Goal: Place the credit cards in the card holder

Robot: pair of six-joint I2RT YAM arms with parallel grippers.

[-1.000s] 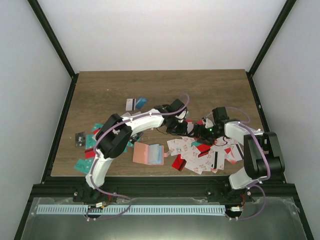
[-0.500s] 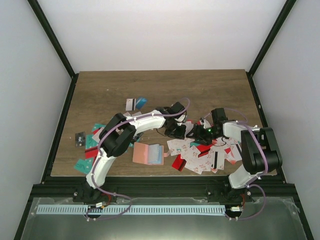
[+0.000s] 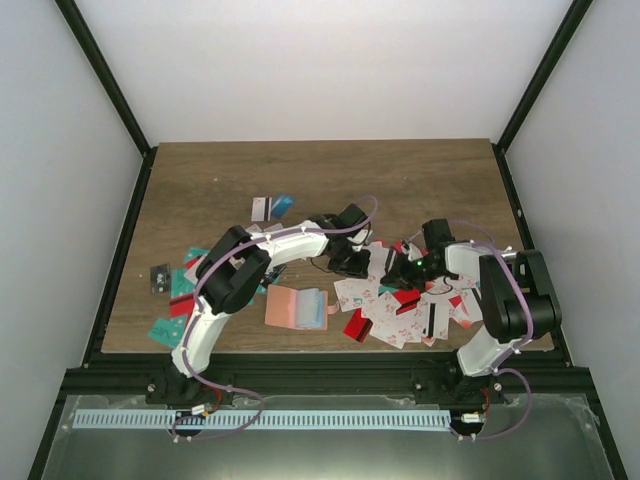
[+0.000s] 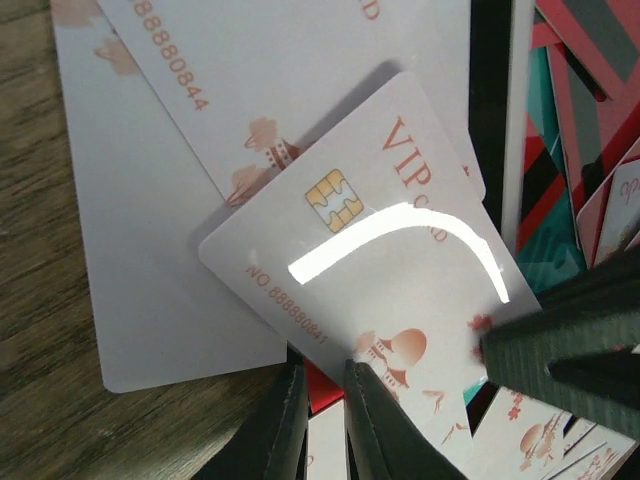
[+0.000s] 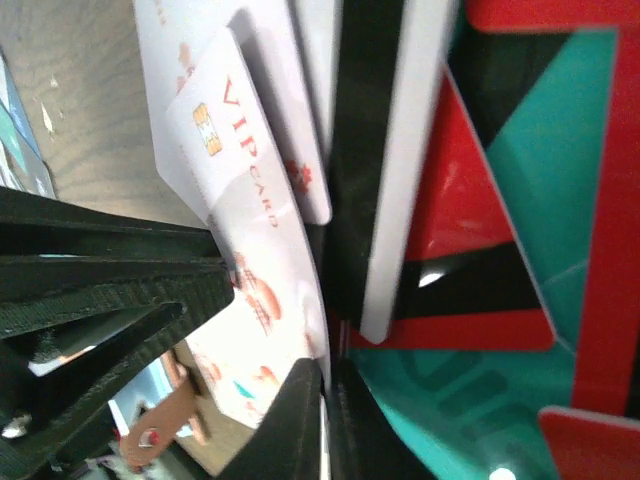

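A white VIP card [image 4: 380, 270] bows over the heap of credit cards [image 3: 410, 315] at the right middle of the counter [image 3: 330, 180], pinched from two sides. The left jaws clench its lower edge and the right jaws clamp the opposite edge. The pink card holder [image 3: 296, 308] lies open just left of the heap, with more cards [image 3: 180, 290] scattered beyond it.

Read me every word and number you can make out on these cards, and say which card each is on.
"VIP CARD": white chip card, red letters, complete only in the right wrist view.
"NO.888880841": same card, along its lower left edge; the last digit is uncertain.
"888880844": second white card lying under it, with the start cut off by the frame.
Top view: print on the card pile is too small to read.
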